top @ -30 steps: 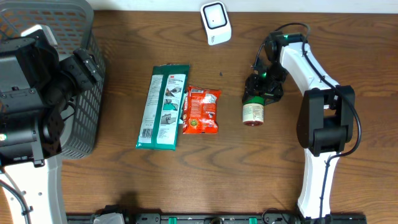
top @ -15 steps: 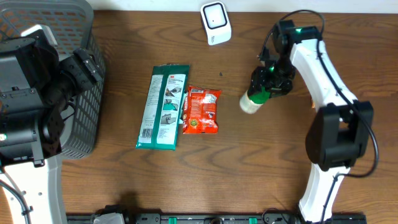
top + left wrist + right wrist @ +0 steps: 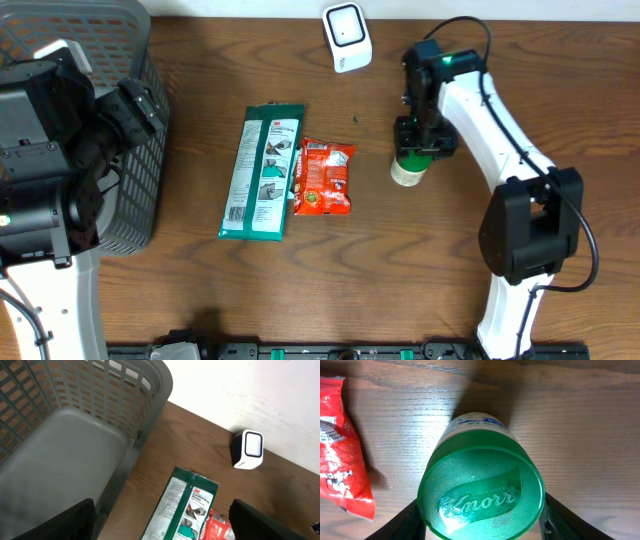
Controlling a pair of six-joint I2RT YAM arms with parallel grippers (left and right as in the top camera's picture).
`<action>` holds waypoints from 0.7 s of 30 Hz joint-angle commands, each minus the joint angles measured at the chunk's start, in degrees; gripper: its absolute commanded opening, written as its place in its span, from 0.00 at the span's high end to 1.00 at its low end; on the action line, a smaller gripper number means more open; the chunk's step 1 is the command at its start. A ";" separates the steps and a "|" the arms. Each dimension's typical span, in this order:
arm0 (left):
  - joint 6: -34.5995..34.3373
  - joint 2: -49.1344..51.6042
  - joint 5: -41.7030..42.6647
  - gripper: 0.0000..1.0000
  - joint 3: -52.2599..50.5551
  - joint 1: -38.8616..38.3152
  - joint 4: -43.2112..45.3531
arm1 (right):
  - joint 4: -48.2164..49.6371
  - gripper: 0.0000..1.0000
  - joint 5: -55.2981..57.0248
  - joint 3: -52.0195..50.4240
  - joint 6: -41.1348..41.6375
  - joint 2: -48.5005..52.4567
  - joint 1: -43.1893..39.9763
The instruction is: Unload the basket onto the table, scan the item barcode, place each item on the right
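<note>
Step in hand, as judged: standing the jar upright on the bench.

- Right end effector (image 3: pixel 420 138) is clamped on the green lid of the Knorr jar (image 3: pixel 481 491).
- The jar is right of bench centre, with the red packet (image 3: pixel 324 178) at its 9 o'clock. I cannot tell whether its base touches the bench (image 3: pixel 450 280).
- The scanner (image 3: pixel 347 37) is at the jar's 11 o'clock, well apart.
- Left end effector (image 3: pixel 138 104) is spread and empty, by the basket (image 3: pixel 40 30).

Next move: open the right end effector and let go of the jar. The barcode is not visible.

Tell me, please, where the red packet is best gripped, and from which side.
Pinch the long edge facing the jar, coming from above. The red packet lies flat, and its other long edge meets the green pack, so that side gives no room.
</note>
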 commanded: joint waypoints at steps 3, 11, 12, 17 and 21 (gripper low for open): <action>0.50 0.11 0.35 0.15 0.00 0.22 -0.13 | -0.15 0.42 3.85 -0.02 3.65 -0.48 1.31; 0.50 0.11 0.35 0.15 0.00 0.22 -0.13 | -0.85 0.39 3.82 -0.92 3.65 -0.48 1.33; 0.50 0.11 0.35 0.15 0.00 0.22 -0.13 | -0.66 0.39 3.82 -1.22 3.65 -0.48 1.33; 0.50 0.11 0.35 0.14 0.00 0.22 -0.13 | -0.24 0.29 3.85 -1.18 1.46 -0.59 1.18; 0.50 0.11 0.35 0.15 0.00 0.22 -0.13 | -1.44 0.24 3.82 1.11 -2.38 -0.72 0.68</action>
